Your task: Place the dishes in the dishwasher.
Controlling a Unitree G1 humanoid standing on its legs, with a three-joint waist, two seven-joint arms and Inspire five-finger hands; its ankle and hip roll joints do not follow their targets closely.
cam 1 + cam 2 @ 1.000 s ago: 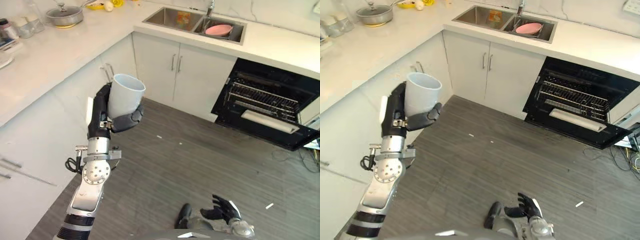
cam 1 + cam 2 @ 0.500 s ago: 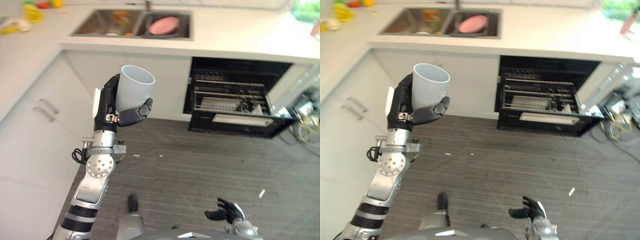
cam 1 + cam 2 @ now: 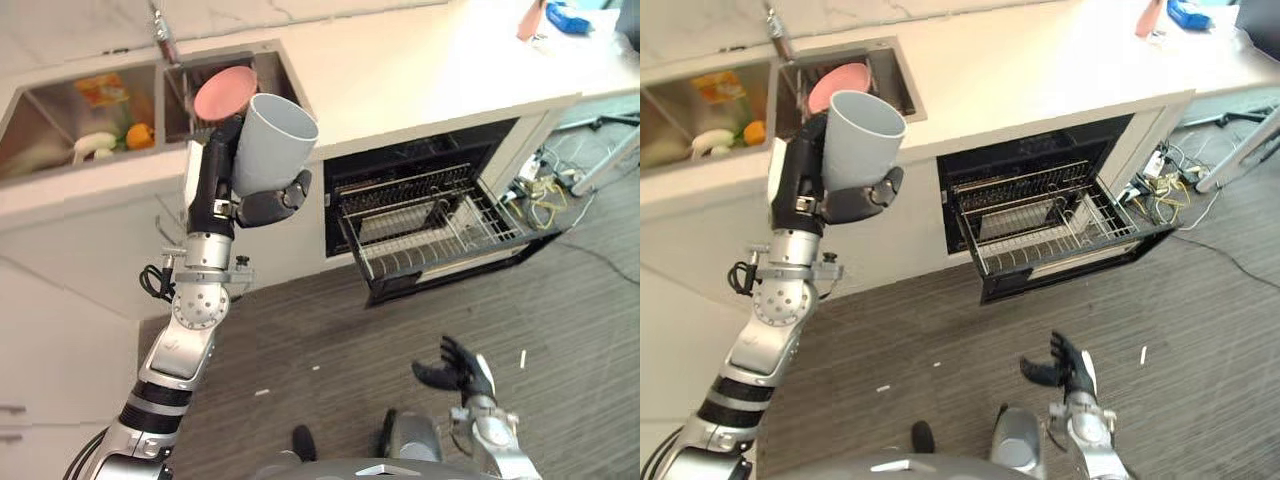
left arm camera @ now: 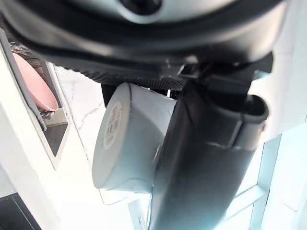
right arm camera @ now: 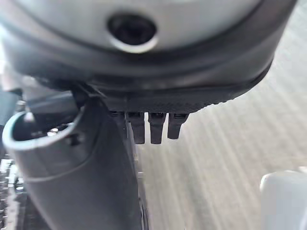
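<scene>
A white countertop (image 3: 420, 70) spans the top, with a double sink (image 3: 60, 125) holding fruit at ten o'clock, a blue object (image 3: 567, 17) at one o'clock, and grey wood-look floor (image 3: 330, 330) below.

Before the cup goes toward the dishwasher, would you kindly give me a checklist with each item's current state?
1. Cup held securely: ok. The left hand has fingers and thumb curled round the grey cup.
2. Cup empty: cannot tell. Its mouth tilts up and away; the inside bottom is hidden.
3. Dishwasher open: ok. The door is down.
4. Rack reachable: ok. It is pulled out, with bare wire visible.
5. Right hand clear of the path: ok. It hangs low over the floor, fingers relaxed, holding nothing.
6. More dishes waiting: ok. A pink plate leans in the sink.
</scene>
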